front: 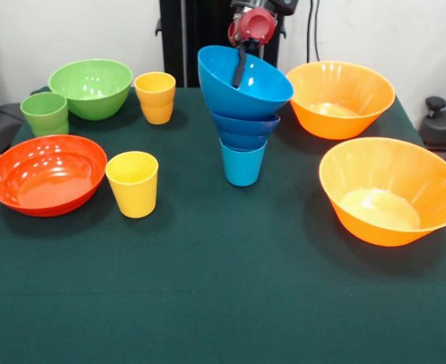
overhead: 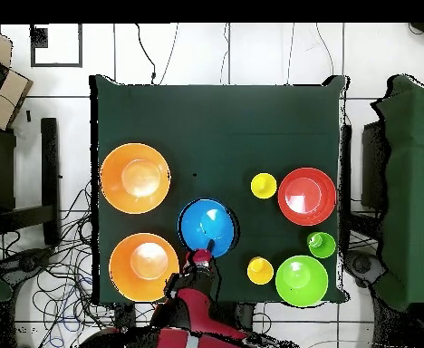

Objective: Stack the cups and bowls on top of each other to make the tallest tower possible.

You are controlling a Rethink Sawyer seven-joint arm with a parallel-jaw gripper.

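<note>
The tower stands mid-table: a light blue cup (front: 243, 168) at the bottom, the small dark blue bowl (front: 244, 130) on it, and the medium light blue bowl (front: 246, 89) tilted on top. My gripper (front: 241, 67) is shut on that top bowl's far rim, with one dark finger (front: 240, 72) inside it. In the overhead view the gripper (overhead: 207, 250) sits at the edge of the blue bowl (overhead: 207, 223). Loose on the table are the red-orange bowl (front: 47, 176), two yellow cups (front: 133, 183) (front: 155, 97), the green cup (front: 45, 114) and the green bowl (front: 91, 87).
Two large orange bowls (front: 339, 98) (front: 390, 189) stand on the right side of the dark green table (front: 208, 288). The arm's pedestal rises behind the tower. Cables lie on the floor around the table (overhead: 62, 272).
</note>
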